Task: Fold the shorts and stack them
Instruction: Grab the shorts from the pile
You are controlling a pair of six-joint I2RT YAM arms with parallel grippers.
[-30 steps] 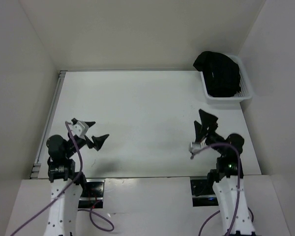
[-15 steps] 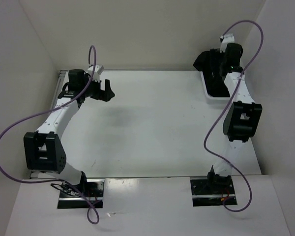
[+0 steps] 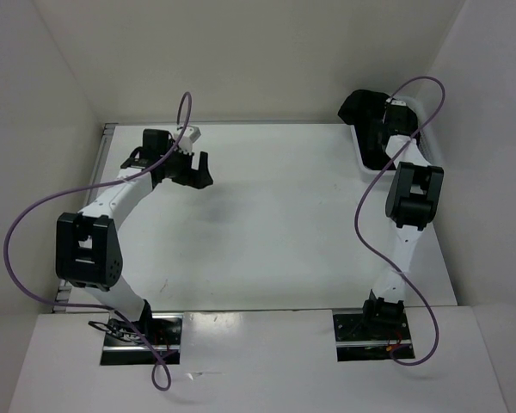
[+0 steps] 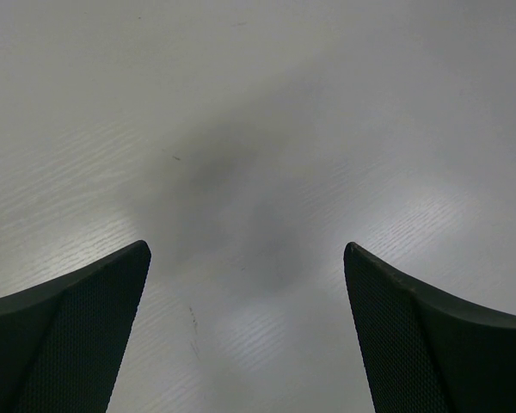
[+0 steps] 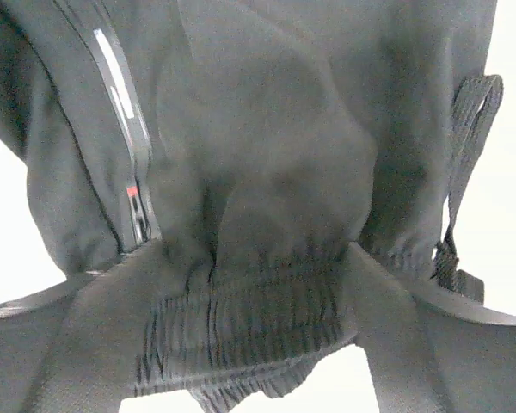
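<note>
The black shorts (image 3: 361,107) lie bunched in the white mesh basket (image 3: 362,160) at the far right corner and spill over its far left rim. My right gripper (image 3: 380,138) reaches down into the basket onto them. In the right wrist view the shorts (image 5: 275,155) fill the frame. The gathered elastic waistband lies between the spread fingers of the right gripper (image 5: 254,292), which is open around the cloth. My left gripper (image 3: 206,170) is open and empty over the bare table at the far left. The left wrist view shows only tabletop between the left gripper's (image 4: 247,249) fingers.
The white table (image 3: 275,215) is boxed in by white walls at the back and on both sides. A metal rail (image 3: 93,189) runs along its left edge. Purple cables loop above both arms. A zip with a pale strip (image 5: 113,69) runs down the shorts.
Both arms have stretched out from folded poses near their bases to the far side. In the last half second the left gripper moved right and the right gripper dropped onto the shorts.
</note>
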